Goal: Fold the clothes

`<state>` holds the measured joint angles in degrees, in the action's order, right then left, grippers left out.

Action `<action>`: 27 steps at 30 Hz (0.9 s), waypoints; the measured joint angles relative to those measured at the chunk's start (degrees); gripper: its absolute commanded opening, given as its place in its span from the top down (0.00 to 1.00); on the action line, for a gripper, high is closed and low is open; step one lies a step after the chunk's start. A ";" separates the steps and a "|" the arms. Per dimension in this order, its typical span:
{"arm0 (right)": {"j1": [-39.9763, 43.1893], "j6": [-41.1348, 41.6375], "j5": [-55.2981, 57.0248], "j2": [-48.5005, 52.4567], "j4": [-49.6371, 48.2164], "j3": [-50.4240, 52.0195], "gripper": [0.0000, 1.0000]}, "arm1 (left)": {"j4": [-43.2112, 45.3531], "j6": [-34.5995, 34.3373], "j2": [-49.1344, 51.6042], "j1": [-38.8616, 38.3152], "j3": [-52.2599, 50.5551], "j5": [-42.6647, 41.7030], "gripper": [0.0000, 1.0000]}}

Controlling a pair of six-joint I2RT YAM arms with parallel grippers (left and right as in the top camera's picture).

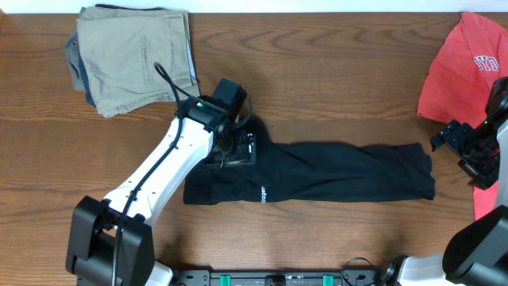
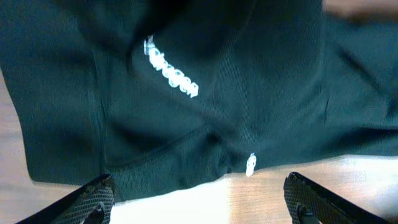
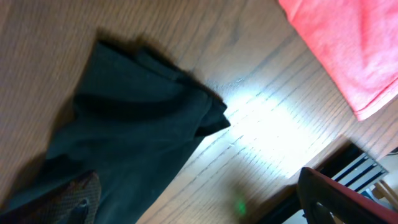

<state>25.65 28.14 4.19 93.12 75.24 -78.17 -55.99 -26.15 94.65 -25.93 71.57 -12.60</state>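
Black garment lies flat for folding; left pincer at 10 o'clock, right pincer at 3 o'clock, both released.

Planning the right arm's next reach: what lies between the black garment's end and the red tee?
Only bare wood table, shown plainly in the right wrist view. In the overhead view, the open right gripper hovers beside that gap.

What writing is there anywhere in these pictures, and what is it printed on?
White logo on the black garment: one short word, perhaps "Kroger".
White tag at its edge: too small to read.
White lettering on the red tee: partly hidden, perhaps "YD"; the rest cannot be read.
No other text can be read.
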 measured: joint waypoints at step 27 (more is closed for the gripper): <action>-4.63 -1.42 -3.41 0.00 -0.87 0.42 0.01 | 10.43 25.09 13.64 6.43 -0.04 -3.65 0.17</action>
<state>21.02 26.72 0.78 93.12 74.37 -77.76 -45.56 -1.06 108.29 -19.51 71.53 -16.25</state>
